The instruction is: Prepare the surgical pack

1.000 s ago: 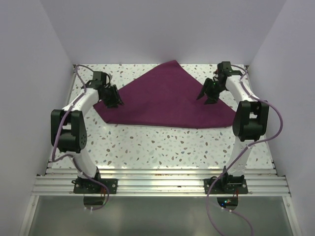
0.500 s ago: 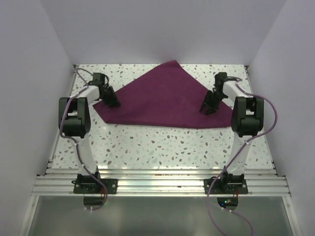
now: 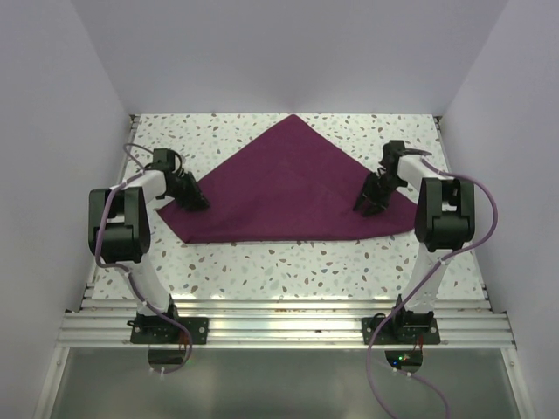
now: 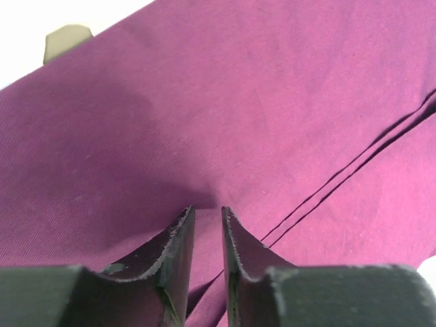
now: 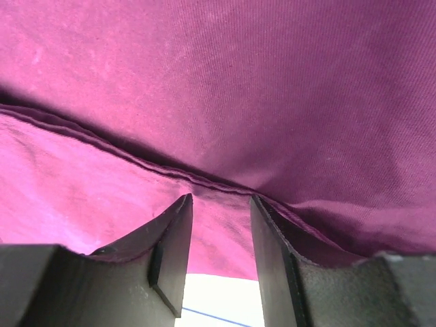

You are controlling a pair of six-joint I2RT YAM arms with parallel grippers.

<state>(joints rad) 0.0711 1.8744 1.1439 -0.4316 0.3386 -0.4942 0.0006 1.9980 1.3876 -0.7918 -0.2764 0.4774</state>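
The surgical pack's plum-purple cloth lies on the speckled table as a wide triangle, its apex towards the back. No metal tray, instruments or gauze are in view. My left gripper is at the cloth's left corner. In the left wrist view its jaws stand almost together with no cloth pinched between them. My right gripper is at the right corner. In the right wrist view its jaws stand open over a hemmed fold of the cloth.
The speckled table is boxed in by white walls on the left, right and back. An aluminium rail carrying both arm bases runs along the near edge.
Both grippers have moved towards the near edge and the cloth has come with them. Its apex has shifted left and nearer, and its near edge lies closer to the arm bases.
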